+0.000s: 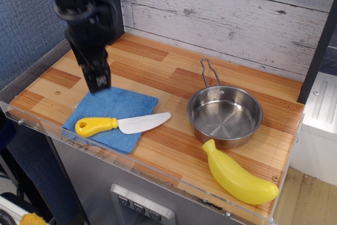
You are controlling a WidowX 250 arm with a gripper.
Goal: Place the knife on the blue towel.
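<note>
The knife (120,125) lies flat on the blue towel (113,106) at the front left of the counter. Its yellow handle rests on the cloth and its pale blade tip reaches past the towel's right edge onto the wood. My gripper (98,81) hangs above the towel's back left part, well above the knife and not touching it. It holds nothing. It is blurred by motion, so the gap between its fingers does not show clearly.
A steel pan (225,115) with a wire handle stands to the right of the towel. A yellow banana (238,175) lies at the front right near the counter's edge. A plank wall runs along the back.
</note>
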